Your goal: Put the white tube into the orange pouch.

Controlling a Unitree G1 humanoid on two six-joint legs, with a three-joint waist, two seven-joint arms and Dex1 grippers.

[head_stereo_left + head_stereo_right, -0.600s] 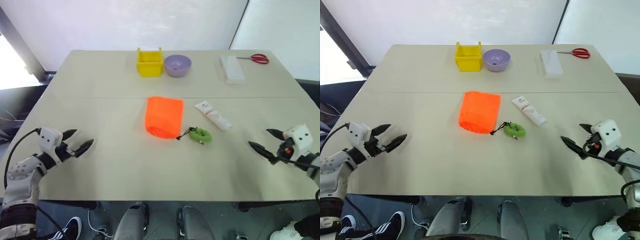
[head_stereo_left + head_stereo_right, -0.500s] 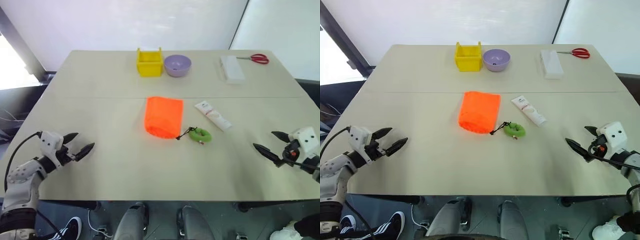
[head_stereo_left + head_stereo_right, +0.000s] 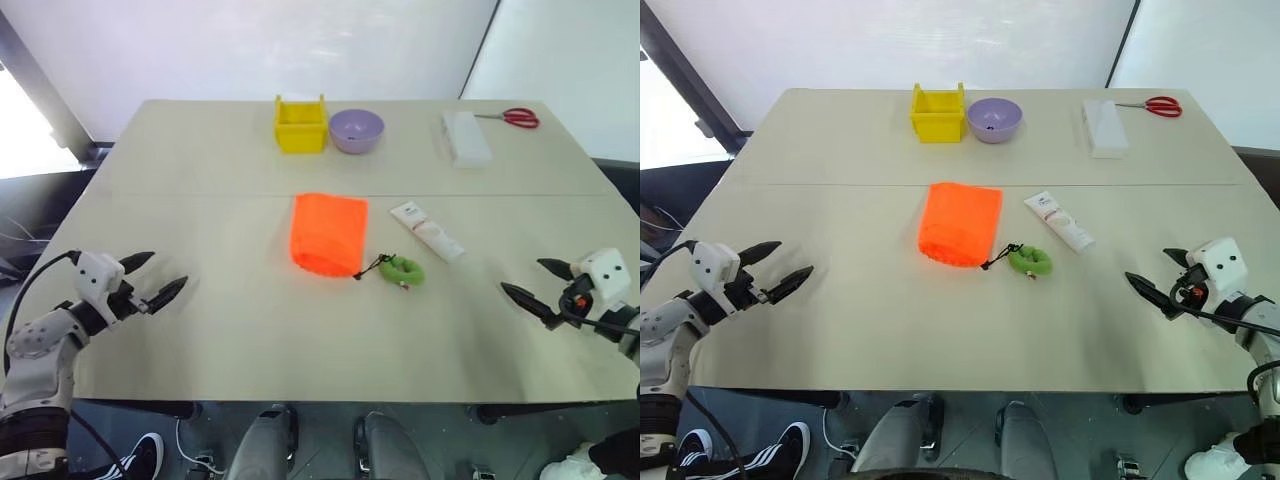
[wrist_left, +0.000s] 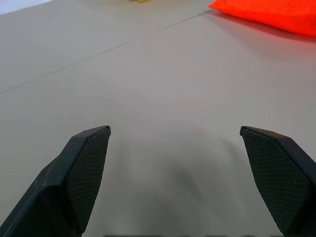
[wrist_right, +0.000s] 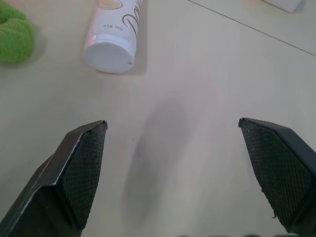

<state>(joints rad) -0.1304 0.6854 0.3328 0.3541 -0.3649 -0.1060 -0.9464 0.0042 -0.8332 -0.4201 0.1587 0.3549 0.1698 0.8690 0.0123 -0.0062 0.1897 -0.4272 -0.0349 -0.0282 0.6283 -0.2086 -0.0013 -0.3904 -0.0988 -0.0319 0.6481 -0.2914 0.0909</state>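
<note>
My left gripper [image 3: 155, 276] hangs over the near left part of the table [image 3: 220, 330], close to its left edge, fingers spread wide with nothing between them. My right gripper [image 3: 535, 285] hangs over the near right part, close to the right edge, fingers equally wide and empty. Between the two lies a broad stretch of bare beige tabletop, all the way along the near edge, so both arms have open room toward the middle.

The orange pouch [image 3: 327, 233] lies flat near the centre of the table. Its black cord runs off the near right corner to a green loop [image 3: 401, 269] just beside it. The white tube [image 3: 426, 230] lies to the right of the pouch, apart from it, angled with its capped end toward my right side; in the right wrist view the round white cap [image 5: 109, 57] faces my fingers, with the green loop off to one side. Nothing stands between my right gripper and the tube.

Along the far edge, well apart from all this, stand a yellow bin [image 3: 300, 124] and a purple bowl [image 3: 356, 130] side by side, then a white box [image 3: 465, 137] with red-handled scissors [image 3: 510, 117] by it.
</note>
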